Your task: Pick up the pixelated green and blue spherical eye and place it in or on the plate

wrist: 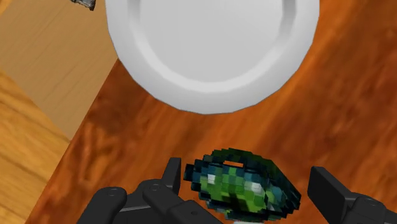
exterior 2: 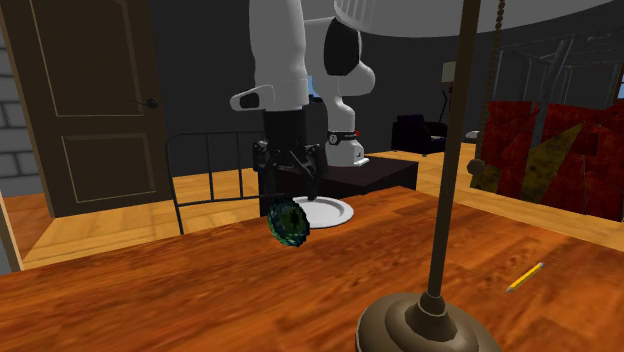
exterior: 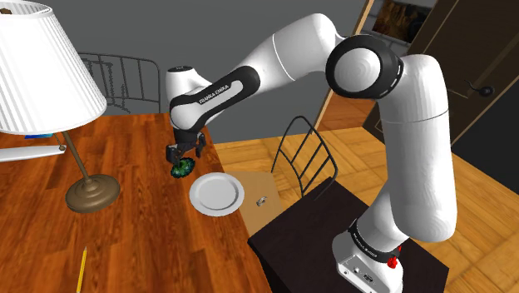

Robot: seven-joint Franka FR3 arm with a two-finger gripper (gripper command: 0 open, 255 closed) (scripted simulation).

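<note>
The pixelated green and blue eye (exterior: 182, 167) rests on the wooden table (exterior: 125, 241), a short way from the white plate (exterior: 216, 194). My black gripper (exterior: 184, 156) hangs straight over it, open, with a finger on either side. In the wrist view the eye (wrist: 242, 188) lies between the fingers of the gripper (wrist: 251, 184), with a small gap to one finger, and the plate (wrist: 210, 51) sits beyond it with nothing on it. From the second exterior view the eye (exterior 2: 290, 222) stands on edge under the gripper (exterior 2: 291, 195), in front of the plate (exterior 2: 328, 213).
A lamp with a white shade (exterior: 42, 67) and a round brown base (exterior: 93, 193) stands on the table at the shoulder view's left. A yellow pencil (exterior: 83, 268) lies near the front edge. A wire-backed chair (exterior: 303, 158) stands beside the table edge by the plate.
</note>
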